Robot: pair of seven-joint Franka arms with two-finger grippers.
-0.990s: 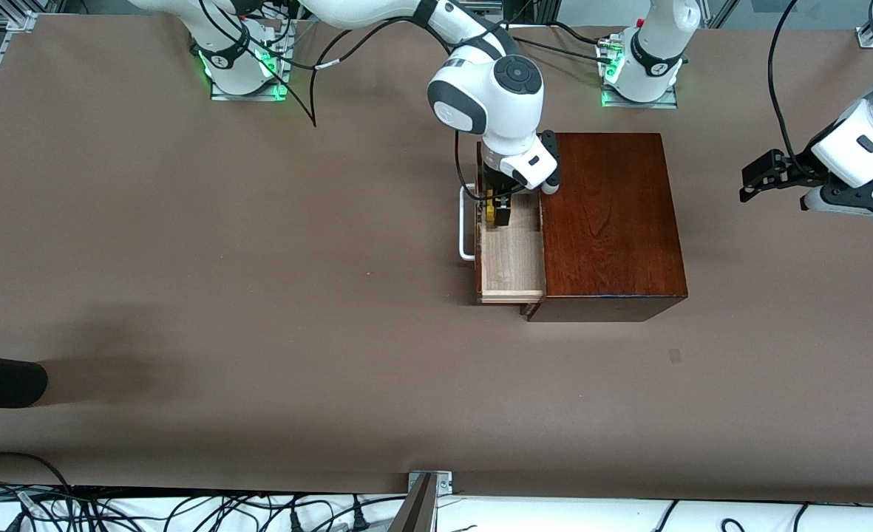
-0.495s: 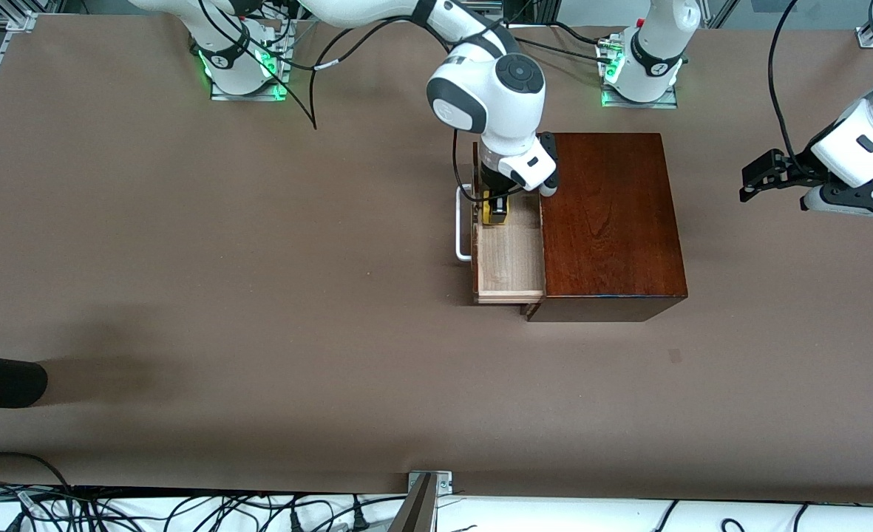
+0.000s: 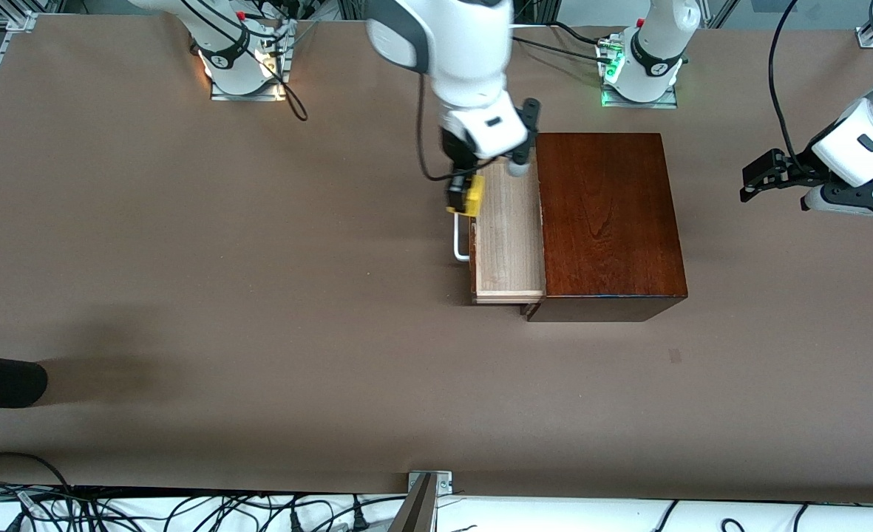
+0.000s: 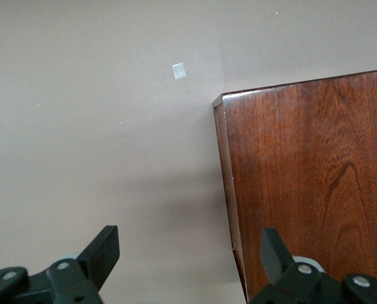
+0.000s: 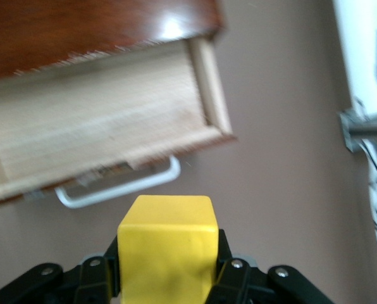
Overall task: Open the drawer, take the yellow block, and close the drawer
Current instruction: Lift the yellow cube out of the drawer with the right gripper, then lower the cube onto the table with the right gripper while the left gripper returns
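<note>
The drawer (image 3: 506,244) stands pulled out of the dark wooden box (image 3: 607,222), its pale wood tray empty and its white bar handle (image 3: 460,247) showing. My right gripper (image 3: 462,198) is shut on the yellow block (image 3: 470,200) and holds it in the air over the drawer's front edge. In the right wrist view the yellow block (image 5: 166,247) sits between the fingers, with the open drawer (image 5: 100,126) and the handle (image 5: 119,190) below. My left gripper (image 3: 765,177) is open and empty, waiting in the air beside the box at the left arm's end of the table.
The left wrist view shows a corner of the box (image 4: 309,177) and a small pale mark (image 4: 179,71) on the table. A dark object (image 3: 0,380) lies at the table's edge at the right arm's end. Cables run along the front edge.
My right gripper has risen out of the drawer with the yellow block and shifted toward the drawer's front. The left arm has not moved.
</note>
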